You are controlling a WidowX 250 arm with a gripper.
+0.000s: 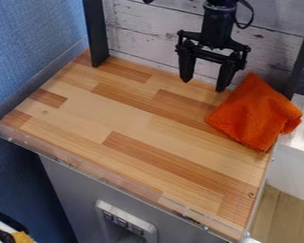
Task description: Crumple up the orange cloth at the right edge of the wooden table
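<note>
Editor: In the camera view, where does the gripper (204, 85) hang?

Reporter: The black gripper hangs at the rear of the wooden tabletop (116, 118), its two fingers spread apart with nothing pinched between them. The orange cloth (253, 114) lies just beside it, at the tabletop's right rear, one corner reaching past the right edge.

Editor: How is the cloth likely to handle?

Reporter: It looks light, soft and limp, with a matte, grippy nap; it should neither slip easily nor break. A likely hold is a pinch of loose fabric near the middle, or the rumpled fold on the outer side. A flat edge offers less to grasp, and the rest probably droops.

Editor: And the surroundings?

Reporter: A whitewashed plank wall (145, 28) stands behind the tabletop, flanked by a dark left post (96, 33) and a dark right post (300, 61). That right post, close to the cloth's far side, may crowd the gripper. A clear rim (100, 173) lines the tabletop's front; a socket strip (126, 223) sits below.
</note>
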